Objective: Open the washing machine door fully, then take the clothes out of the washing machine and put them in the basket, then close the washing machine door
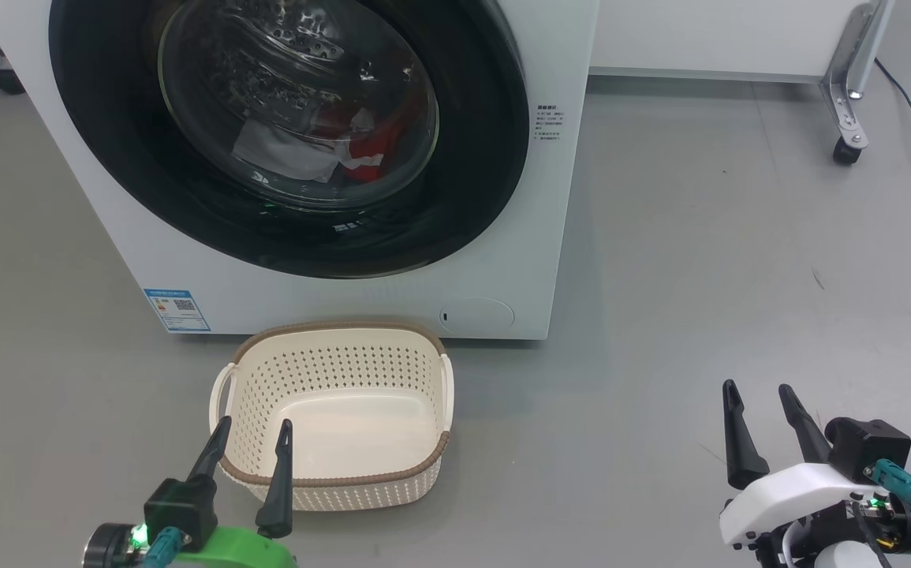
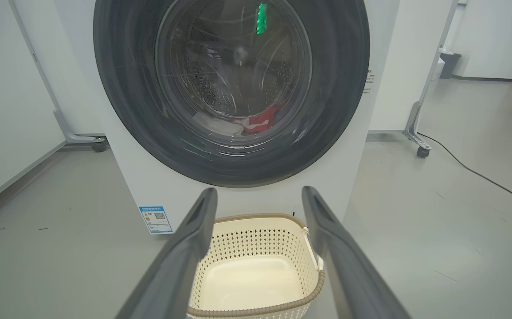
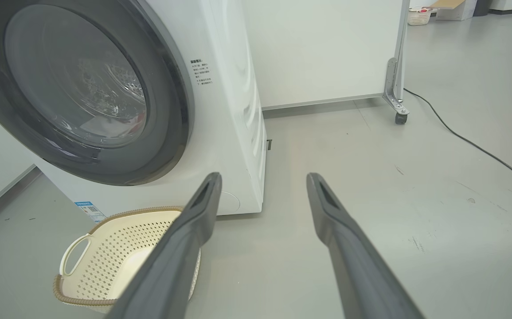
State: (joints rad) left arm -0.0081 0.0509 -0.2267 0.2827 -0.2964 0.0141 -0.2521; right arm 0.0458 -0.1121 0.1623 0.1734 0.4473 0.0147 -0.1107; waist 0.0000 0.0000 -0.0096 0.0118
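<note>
Lower left, our left gripper (image 1: 256,422) hangs w/ fingers spread, empty, near the basket (image 1: 337,325). The basket sits bottom centre, just before the washing machine (image 1: 550,237). At top centre the washing machine door (image 1: 108,158) is shut, w/ the clothes (image 1: 368,150) behind its glass. Lower right, our right gripper (image 1: 757,388) is spread, empty.

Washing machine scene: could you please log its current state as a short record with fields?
door state: washing machine door shut, flush on the washing machine
clothes: red and white, inside the drum behind the glass
basket: empty, on the floor before the machine
left gripper: open, empty, by the basket
right gripper: open, empty, over the floor
</note>
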